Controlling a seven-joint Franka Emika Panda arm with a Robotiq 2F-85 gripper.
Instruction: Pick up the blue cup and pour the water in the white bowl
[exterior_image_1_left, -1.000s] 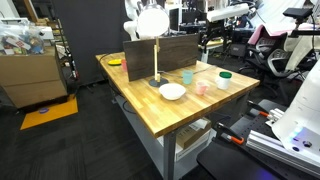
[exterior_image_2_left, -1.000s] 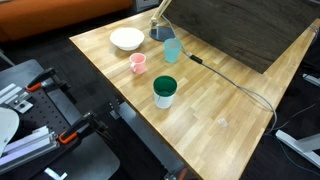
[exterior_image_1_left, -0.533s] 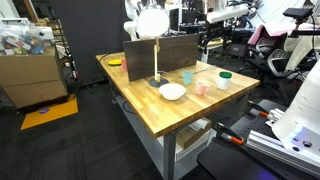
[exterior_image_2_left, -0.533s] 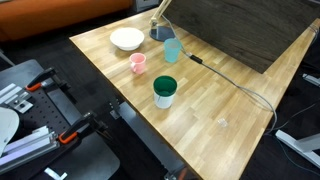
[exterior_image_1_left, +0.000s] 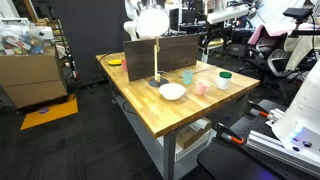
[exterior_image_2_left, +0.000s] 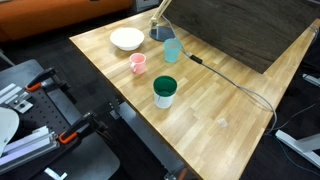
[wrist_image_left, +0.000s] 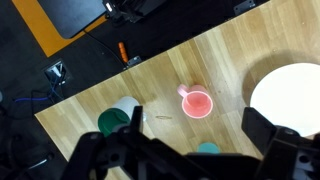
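The blue cup (exterior_image_1_left: 187, 76) stands upright on the wooden table (exterior_image_1_left: 150, 110), next to the lamp base, and shows in both exterior views (exterior_image_2_left: 172, 49). The white bowl (exterior_image_1_left: 172, 91) lies close by, in both exterior views (exterior_image_2_left: 126, 39). In the wrist view my gripper (wrist_image_left: 180, 152) is open and empty, high above the table. The blue cup (wrist_image_left: 207, 149) peeks out between its fingers, far below. A bright white round shape (wrist_image_left: 290, 95) at the right edge looks like the bowl. The gripper shows in only one exterior view.
A pink cup (exterior_image_2_left: 138, 63) stands between the bowl and a white cup with a green top (exterior_image_2_left: 164, 91); both also show in the wrist view, pink (wrist_image_left: 197, 102) and green (wrist_image_left: 115, 121). A lamp (exterior_image_1_left: 153, 22) and a dark board (exterior_image_2_left: 240, 30) stand at the table's back.
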